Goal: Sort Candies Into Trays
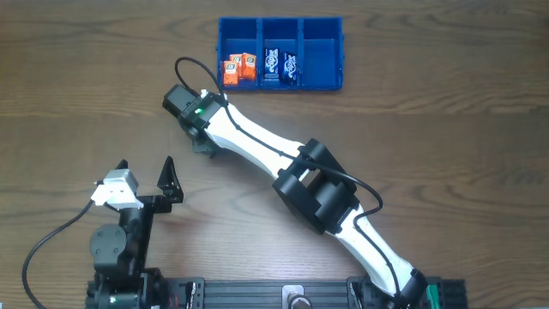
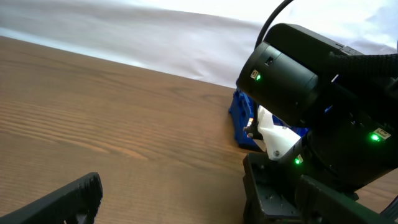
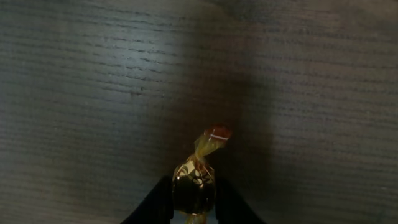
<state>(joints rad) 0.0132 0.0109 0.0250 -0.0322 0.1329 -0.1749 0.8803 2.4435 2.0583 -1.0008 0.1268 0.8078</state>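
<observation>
The right end effector (image 3: 194, 202) is closed narrowly on a gold foil-wrapped round candy (image 3: 193, 183). Its two dark fingers press the wrapper from either side. The candy's twisted wrapper tail, tipped in red, sticks out beyond the fingertips over the brown wood-grain tabletop (image 1: 446, 146). Whether the candy touches the wood cannot be told. In the top view this end effector sits a little left of the tabletop's centre, at about 7 o'clock from the blue plastic three-compartment tray (image 1: 322, 84) and near it but apart.

The left end effector (image 1: 146, 165) is spread wide with nothing between its fingers. It sits at about 8 o'clock on the tabletop, close to its own base and well apart from the tray.

The tray lies at 12 o'clock on the tabletop, its three compartments side by side. The 9 o'clock compartment holds orange wrapped candies (image 1: 240, 69), bunched at the near end. The middle compartment holds dark blue wrapped candies (image 1: 280, 64). In the left wrist view a corner of the tray shows behind the right arm's black housing.
</observation>
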